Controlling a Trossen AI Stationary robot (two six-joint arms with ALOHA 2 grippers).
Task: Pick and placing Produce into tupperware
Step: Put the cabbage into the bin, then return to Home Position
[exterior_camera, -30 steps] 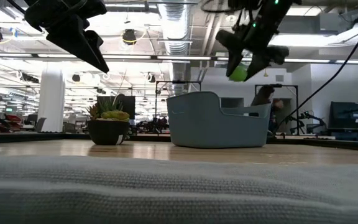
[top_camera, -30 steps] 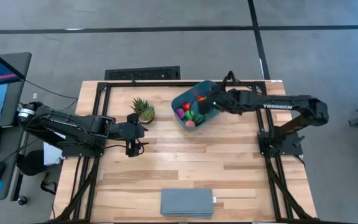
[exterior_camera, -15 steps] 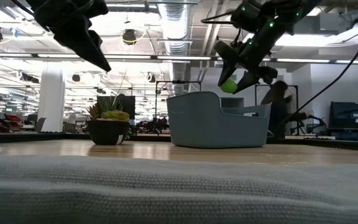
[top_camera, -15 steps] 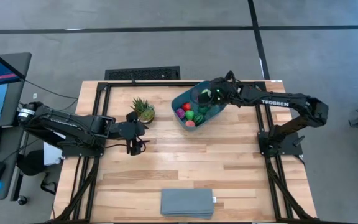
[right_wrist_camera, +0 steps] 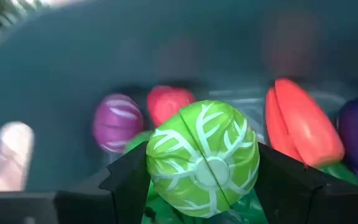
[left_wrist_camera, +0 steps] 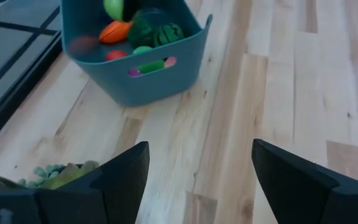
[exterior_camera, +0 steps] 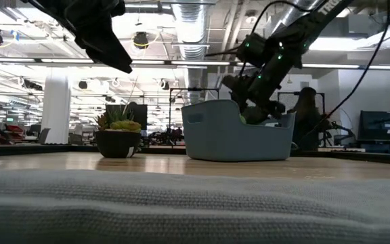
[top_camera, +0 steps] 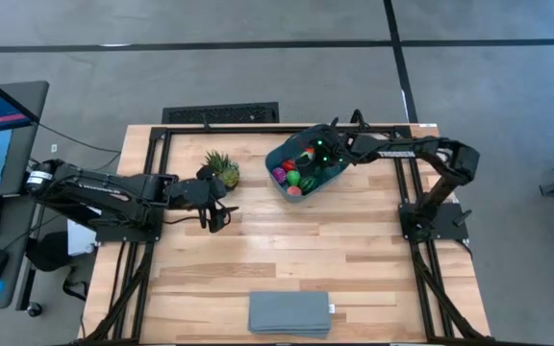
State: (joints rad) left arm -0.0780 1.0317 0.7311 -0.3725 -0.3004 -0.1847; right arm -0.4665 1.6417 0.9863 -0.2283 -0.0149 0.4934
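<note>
Item: green cabbage (right_wrist_camera: 202,158), pinched between the fingers of the right gripper (top_camera: 320,149). Change: gripper has dropped from above the teal bin (top_camera: 287,154) to inside its rim, over the other produce (left_wrist_camera: 143,34). Release likely next. Left gripper (top_camera: 217,213): spread, empty, beside the plant.

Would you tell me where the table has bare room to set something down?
Bare wood spans the table between the plant, bin and grey cloth. The bin is crowded: produce, plus the right gripper with a cabbage.
</note>
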